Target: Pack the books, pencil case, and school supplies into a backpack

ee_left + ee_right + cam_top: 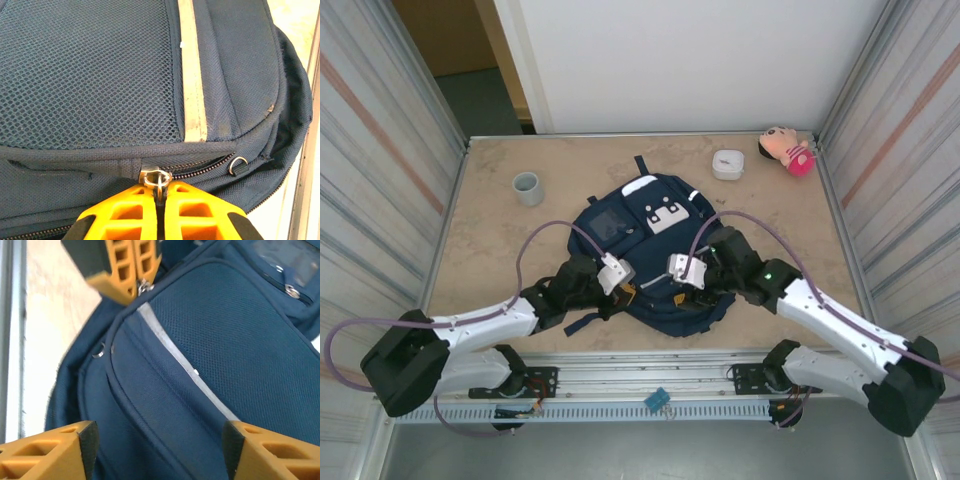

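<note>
Pinching the zip pull (158, 179) of the backpack (655, 235), left fingers (192, 212) clenched on it; right fingers (47, 455) spread, grasping nothing. Probably late stage: zipping remains, contents hidden.

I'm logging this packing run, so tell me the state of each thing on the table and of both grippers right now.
Navy blue fabric backpack: lying flat, zip teeth parted beside the metal zip pull.
Left gripper: shut on the metal zip pull.
Right gripper: open over the backpack.
Small grey cup: upright.
White rounded square box: looks closed.
Pink plush toy: lying down.
</note>
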Controlling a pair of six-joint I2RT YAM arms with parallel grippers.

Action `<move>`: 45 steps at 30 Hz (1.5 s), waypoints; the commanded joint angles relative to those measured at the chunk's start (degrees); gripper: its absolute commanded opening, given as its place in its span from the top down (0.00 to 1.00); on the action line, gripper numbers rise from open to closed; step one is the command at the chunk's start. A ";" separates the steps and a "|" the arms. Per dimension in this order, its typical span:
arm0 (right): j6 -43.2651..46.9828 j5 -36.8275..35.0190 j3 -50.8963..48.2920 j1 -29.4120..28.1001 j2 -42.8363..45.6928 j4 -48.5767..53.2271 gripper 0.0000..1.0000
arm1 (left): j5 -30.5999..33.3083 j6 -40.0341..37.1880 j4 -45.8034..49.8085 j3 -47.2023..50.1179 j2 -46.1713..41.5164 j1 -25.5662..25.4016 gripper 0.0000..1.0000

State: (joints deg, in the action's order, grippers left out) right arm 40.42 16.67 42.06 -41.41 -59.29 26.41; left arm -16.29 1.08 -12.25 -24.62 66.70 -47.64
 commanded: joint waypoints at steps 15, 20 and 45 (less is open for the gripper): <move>17.29 -3.24 -3.26 -1.92 -10.85 -20.96 0.85 | -5.37 2.63 -2.69 -2.25 1.19 0.04 1.00; 12.37 -3.18 -3.84 -1.84 -11.96 -27.27 1.00 | -8.85 4.05 -3.80 -2.97 2.26 -1.17 1.00; 30.99 17.13 3.36 8.45 -10.51 -3.32 1.00 | -3.65 -37.05 18.13 -8.71 -10.04 5.50 0.27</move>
State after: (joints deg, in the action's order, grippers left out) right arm 68.18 29.08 43.05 -33.23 -71.16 18.98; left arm -18.09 -20.56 -0.49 -30.52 56.86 -44.01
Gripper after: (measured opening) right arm 0.099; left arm 0.729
